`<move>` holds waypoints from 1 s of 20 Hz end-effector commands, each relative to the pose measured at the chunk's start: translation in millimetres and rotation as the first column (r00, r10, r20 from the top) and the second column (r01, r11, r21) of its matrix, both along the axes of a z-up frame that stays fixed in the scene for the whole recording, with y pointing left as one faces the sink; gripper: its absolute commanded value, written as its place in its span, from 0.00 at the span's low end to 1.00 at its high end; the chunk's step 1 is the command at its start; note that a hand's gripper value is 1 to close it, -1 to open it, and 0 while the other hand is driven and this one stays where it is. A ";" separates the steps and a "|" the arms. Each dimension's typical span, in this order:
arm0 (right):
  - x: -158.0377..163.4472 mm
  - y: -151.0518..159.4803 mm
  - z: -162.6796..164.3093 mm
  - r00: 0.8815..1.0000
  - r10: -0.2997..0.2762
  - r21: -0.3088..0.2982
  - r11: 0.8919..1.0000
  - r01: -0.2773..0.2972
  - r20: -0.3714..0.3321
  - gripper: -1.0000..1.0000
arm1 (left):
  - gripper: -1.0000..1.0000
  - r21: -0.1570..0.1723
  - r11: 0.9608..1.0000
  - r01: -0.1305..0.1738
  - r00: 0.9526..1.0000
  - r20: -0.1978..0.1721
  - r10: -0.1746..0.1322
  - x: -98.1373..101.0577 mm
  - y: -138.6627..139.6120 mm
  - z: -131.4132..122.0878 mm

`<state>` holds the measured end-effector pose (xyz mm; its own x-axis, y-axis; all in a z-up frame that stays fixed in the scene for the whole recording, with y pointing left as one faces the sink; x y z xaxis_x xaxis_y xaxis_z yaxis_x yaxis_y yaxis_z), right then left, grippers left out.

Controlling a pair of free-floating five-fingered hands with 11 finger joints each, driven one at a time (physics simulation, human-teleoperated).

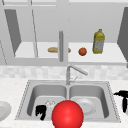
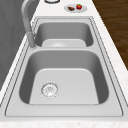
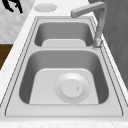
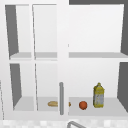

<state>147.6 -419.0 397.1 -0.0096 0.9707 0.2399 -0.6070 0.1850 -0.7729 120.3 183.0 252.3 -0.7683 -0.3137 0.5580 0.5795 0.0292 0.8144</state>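
Left hand (image 1: 41,111) low at the sink's (image 1: 25,100) front edge, fingers loose, holding nothing. Just beside it, a big red ball (image 1: 67,115). Best to move slowly and come at the ball's round side squarely. Right hand (image 1: 122,98) far right over the worktop (image 1: 117,85); cannot tell if open or shut.

Two hands (image 1: 41,111), one red ball (image 1: 67,114), one bottle (image 1: 98,41), two sink basins (image 2: 67,82)

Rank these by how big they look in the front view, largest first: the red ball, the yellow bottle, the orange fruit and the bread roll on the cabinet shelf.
1. Red ball, though it sits nearest the camera, which inflates it.
2. Yellow bottle.
3. Bread roll, partly hidden by the cabinet handle.
4. Orange fruit, close to the roll.
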 end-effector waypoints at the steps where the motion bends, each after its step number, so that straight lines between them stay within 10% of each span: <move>1: 8.4 -20.5 0.7 1.000 0.016 0.022 1.000 -0.016 0.000 0.00 | 0.50 0.000 1.000 0.000 1.000 0.000 0.000 0.0 0.0 0.0; 20: 27.5 -121.9 64.9 0.999 0.011 0.071 0.997 -0.008 -0.032 0.00 | 0.50 0.000 1.000 0.000 1.000 0.000 0.000 0.0 0.0 0.0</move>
<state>173.6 -529.7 438.7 -0.0164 0.9576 0.2876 -0.6205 0.2158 -0.7539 120.3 183.0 252.3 -0.7683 -0.3137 0.5580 0.5795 0.0292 0.8144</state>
